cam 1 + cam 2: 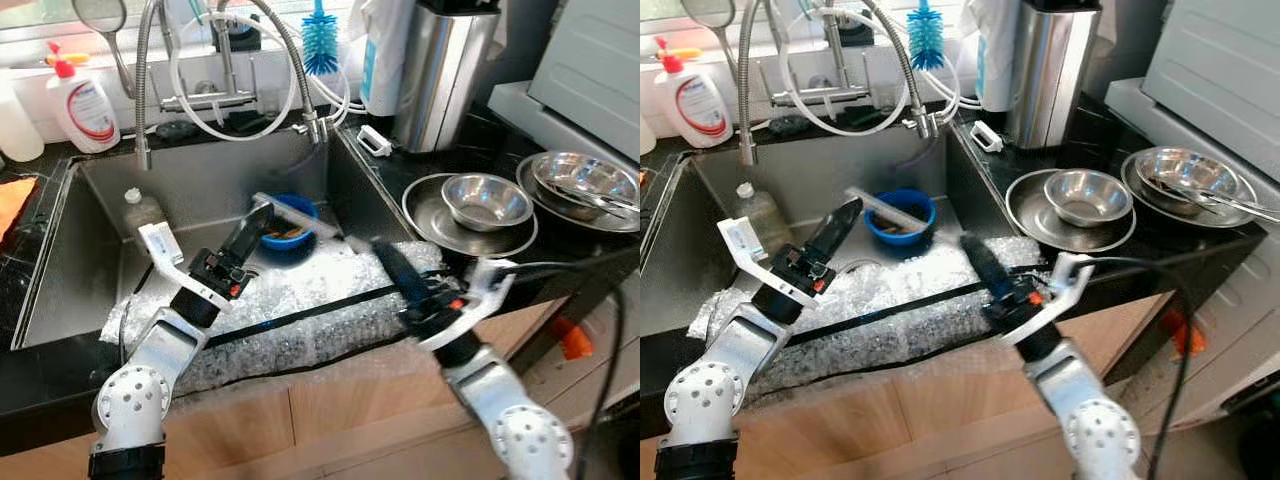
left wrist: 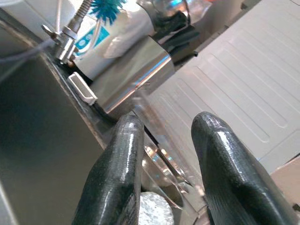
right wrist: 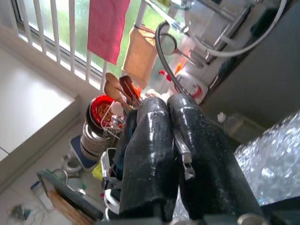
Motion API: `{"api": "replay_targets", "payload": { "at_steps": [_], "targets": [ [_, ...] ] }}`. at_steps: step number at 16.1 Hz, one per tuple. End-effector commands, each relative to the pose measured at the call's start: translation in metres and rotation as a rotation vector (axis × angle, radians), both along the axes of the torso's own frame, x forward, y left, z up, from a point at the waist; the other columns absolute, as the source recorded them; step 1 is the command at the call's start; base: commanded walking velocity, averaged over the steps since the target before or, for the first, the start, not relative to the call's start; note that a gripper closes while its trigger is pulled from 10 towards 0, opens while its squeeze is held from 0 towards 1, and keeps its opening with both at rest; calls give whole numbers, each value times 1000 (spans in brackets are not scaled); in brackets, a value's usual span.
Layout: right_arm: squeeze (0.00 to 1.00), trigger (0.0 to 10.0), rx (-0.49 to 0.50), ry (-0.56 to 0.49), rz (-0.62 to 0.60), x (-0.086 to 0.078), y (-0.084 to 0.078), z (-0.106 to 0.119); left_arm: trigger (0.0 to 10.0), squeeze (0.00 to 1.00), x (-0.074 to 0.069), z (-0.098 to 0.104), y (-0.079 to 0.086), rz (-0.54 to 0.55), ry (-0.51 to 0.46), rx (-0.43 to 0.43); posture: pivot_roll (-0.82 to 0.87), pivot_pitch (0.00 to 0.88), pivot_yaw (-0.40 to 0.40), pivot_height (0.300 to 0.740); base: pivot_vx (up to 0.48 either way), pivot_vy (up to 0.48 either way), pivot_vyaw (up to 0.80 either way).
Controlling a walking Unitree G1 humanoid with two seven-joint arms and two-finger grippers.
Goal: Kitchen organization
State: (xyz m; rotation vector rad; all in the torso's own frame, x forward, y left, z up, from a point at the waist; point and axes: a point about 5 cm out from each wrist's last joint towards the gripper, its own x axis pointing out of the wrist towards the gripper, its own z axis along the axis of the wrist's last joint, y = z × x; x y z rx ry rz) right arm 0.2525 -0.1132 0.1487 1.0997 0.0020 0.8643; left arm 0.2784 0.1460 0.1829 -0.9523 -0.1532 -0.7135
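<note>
Sink (image 1: 100, 200) with blue bowl (image 1: 287, 225) — left gripper (image 1: 258, 222) spread above it, right gripper (image 1: 385, 255) clenched empty; next, likely lifting the white stick from the bowl.

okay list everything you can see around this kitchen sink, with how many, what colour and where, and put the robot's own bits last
Sink: one, steel, centre.
Blue bowl: one, blue, inside the sink near its right wall, something brown in it.
Bubble wrap: one sheet, clear silvery, draped over the sink's front edge.
Clear bottle: one, inside the sink at the back.
Soap bottle: one, white with a red pump, back left counter.
Faucet hoses: steel and white, behind the sink.
Bottle brush: one, blue, at the back.
Steel canister: one, silver, back right.
Steel bowls and plates: several, silver, right counter.
Left pincer: black, open, over the sink.
Right pincer: black, shut, over the bubble wrap.
</note>
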Motion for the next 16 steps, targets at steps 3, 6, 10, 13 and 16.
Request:
{"api": "replay_targets", "payload": {
  "at_steps": [3,6,10,13,16],
  "targets": [
    [0,10000,13,0,23,-2,4,0,10000,0,-5,4,-8,-62,-29,22,-33,0,-10,740,0,0,0],
    [0,10000,50,-13,57,-4,6,3,10000,0,-6,3,-12,-80,-30,27,-32,0,-13,740,0,0,0],
    [0,10000,91,-1,108,-11,11,2,10000,0,-6,3,-14,-74,-28,26,-30,0,-16,740,0,0,0],
    [0,10000,77,23,138,-16,13,-4,10000,0,-3,7,-12,-48,-41,-25,-29,0,-20,740,0,0,0],
    [0,10000,81,48,130,-16,10,-9,10000,0,-2,9,-12,-40,-38,-79,-32,0,-22,740,0,0,0]
  ]
}}
